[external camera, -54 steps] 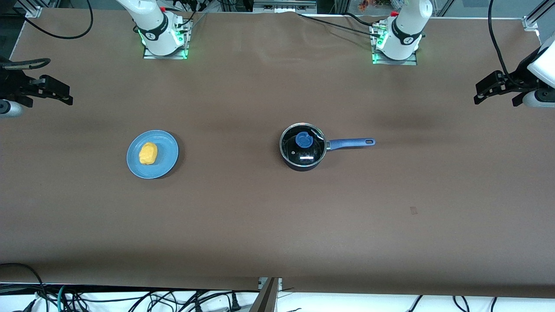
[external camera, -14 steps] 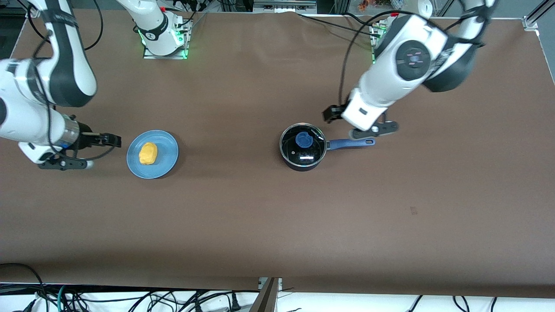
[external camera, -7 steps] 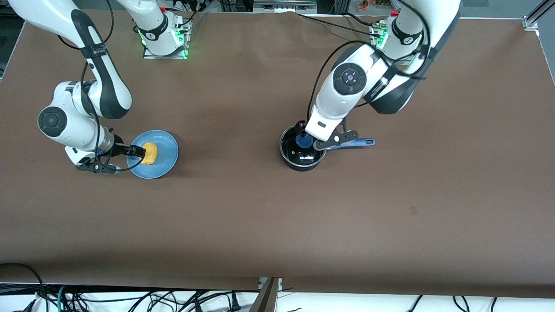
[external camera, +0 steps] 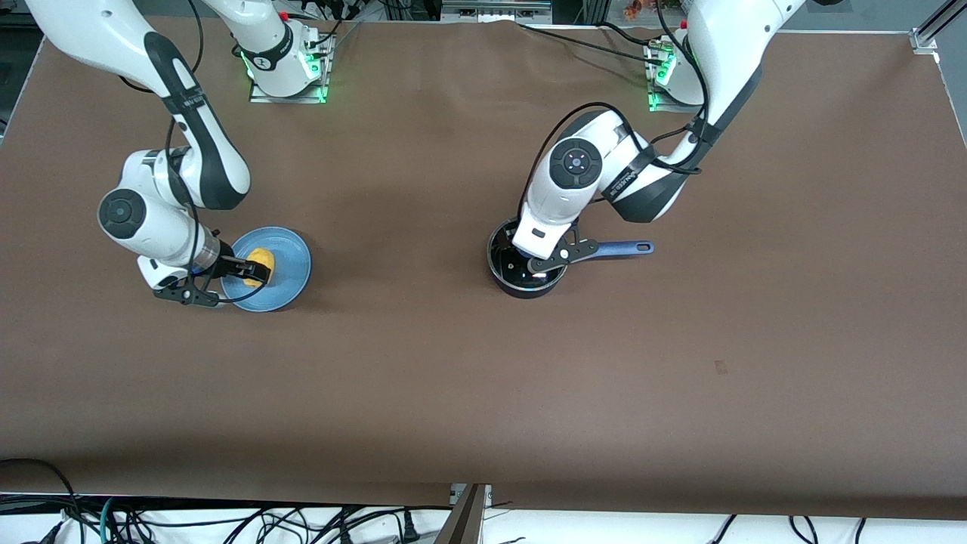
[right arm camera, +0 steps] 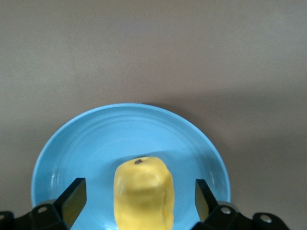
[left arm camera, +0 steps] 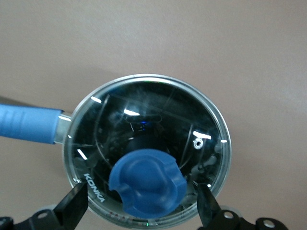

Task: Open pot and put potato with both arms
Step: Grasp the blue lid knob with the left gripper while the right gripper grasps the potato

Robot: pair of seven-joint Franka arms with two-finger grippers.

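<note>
Toward the right arm's end of the table, at about nine o'clock from the middle of the brown table point(external camera: 483, 378) in the front view, the potato point(external camera: 261, 263) lies on a blue plate point(external camera: 283, 279). The right gripper point(right arm camera: 139, 201) is low over it, its fingers point(right arm camera: 72, 200) spread wide on either side of the potato and, as far as I can see, not pressing on it.

At the table's middle sits the pot point(external camera: 521, 281), its blue handle point(external camera: 616, 248) pointing to three o'clock, the glass lid point(left arm camera: 158, 120) on it. The left gripper point(left arm camera: 141, 206) hangs over the lid with its fingers point(left arm camera: 207, 203) wide apart, flanking the blue knob point(left arm camera: 147, 182) without gripping it.

Both grasps look lined up but not made. I'd want the left one to come down squarely, close on the knob's waist, then lift straight up so the lid doesn't drag the pot. The right should close gently across the potato's narrow width, since a smooth lump may squirt out.
</note>
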